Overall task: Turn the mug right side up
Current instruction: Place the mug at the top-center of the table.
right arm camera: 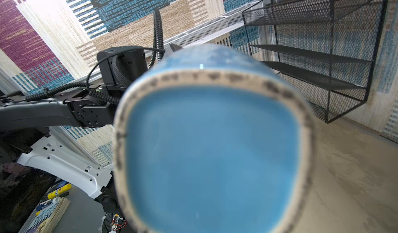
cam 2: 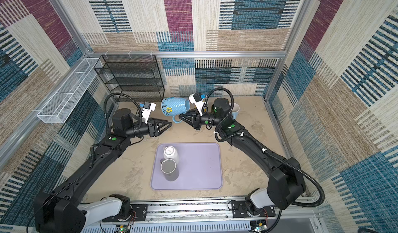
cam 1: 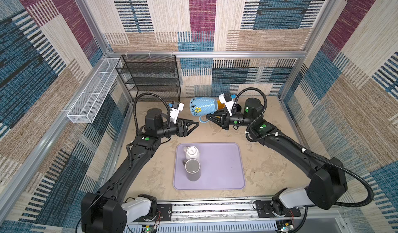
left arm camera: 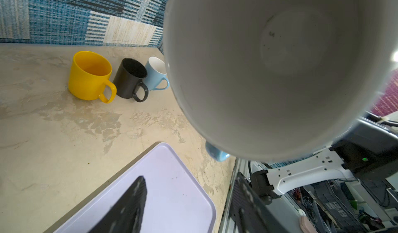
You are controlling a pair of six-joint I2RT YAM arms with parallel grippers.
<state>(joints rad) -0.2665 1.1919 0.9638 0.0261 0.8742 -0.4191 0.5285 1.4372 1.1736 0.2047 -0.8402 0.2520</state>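
Mug [cam 1: 202, 107]: it hangs on its side above the back of the worktop [cam 1: 269, 167], with its mouth toward my left arm, its base toward my right and its handle [cam 1: 202, 120] underneath.
Right pincer [cam 1: 208, 116]: it is clamped on the handle and carries the whole mug.
Left pincer [cam 1: 196, 123]: its jaws are apart and empty. It sits just beside the mouth end, not touching as far as I can see.
Handling: I judge it glazed ceramic, so stiff, smooth, fairly heavy and breakable if dropped. Held by the handle alone, it will want to swing about my grip.
Where to hold: the handle serves for the turn. A second hold on the wall at the rim would steady it. The glazed belly looks too wide and slick for a pinch.
Surface: mottled beige, flat and hard, with no cushion for a slip.
Room: the lilac tray [cam 1: 226, 167] lies in front with two mugs [cam 1: 192, 160] on it, touching each other. Three mugs [left arm camera: 130, 79] stand upright near the back wall, and a black rack [cam 1: 150, 76] stands at the back left. Bare worktop shows between the tray and the wall, enough to set the mug down, I think.
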